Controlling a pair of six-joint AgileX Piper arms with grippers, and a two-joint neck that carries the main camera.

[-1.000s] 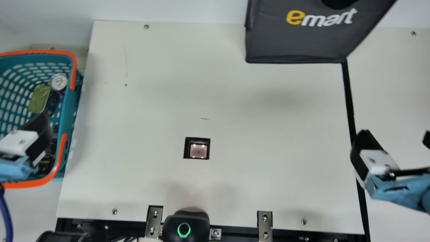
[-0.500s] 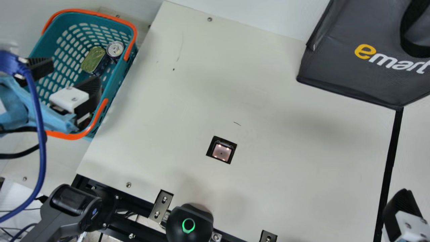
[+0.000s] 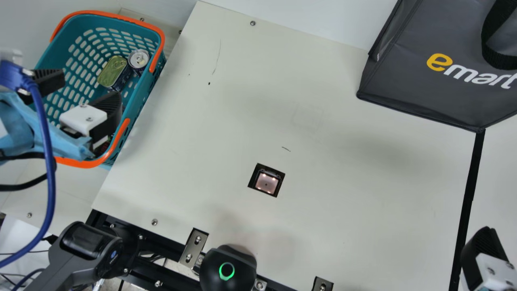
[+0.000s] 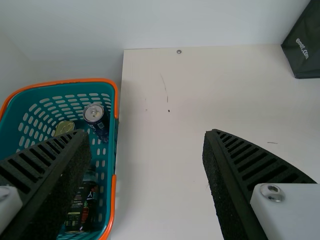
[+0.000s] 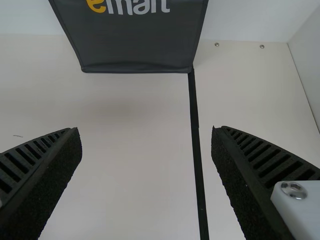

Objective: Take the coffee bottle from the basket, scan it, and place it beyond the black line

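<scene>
My left gripper [image 3: 82, 96] is open above the teal basket [image 3: 139, 105] in the main view. Seen from the left wrist, the gripper [image 4: 147, 136] has nothing between its fingers, and a dark bottle with a printed label [image 4: 80, 207] lies in the basket [image 4: 113, 150] near one finger. In the main view that finger largely covers the bottle's part of the basket. One finger of my right gripper [image 3: 482, 250] is visible by the black line [image 3: 470, 190]. The right wrist view has this gripper [image 5: 146, 132] open and empty above the line [image 5: 196, 140].
A square scanner window [image 3: 266, 182] is set into the table [image 3: 323, 226]. Beside the bottle in the basket are a can [image 3: 138, 59] and a green-topped tin [image 3: 112, 72]. A dark grey bag [image 3: 408, 76] stands at the back right. A black device with a green ring [image 3: 227, 270] sits at the front edge.
The neck camera has turned, bringing more of the basket and left arm into the picture. Neither gripper shows any motion of its own.
</scene>
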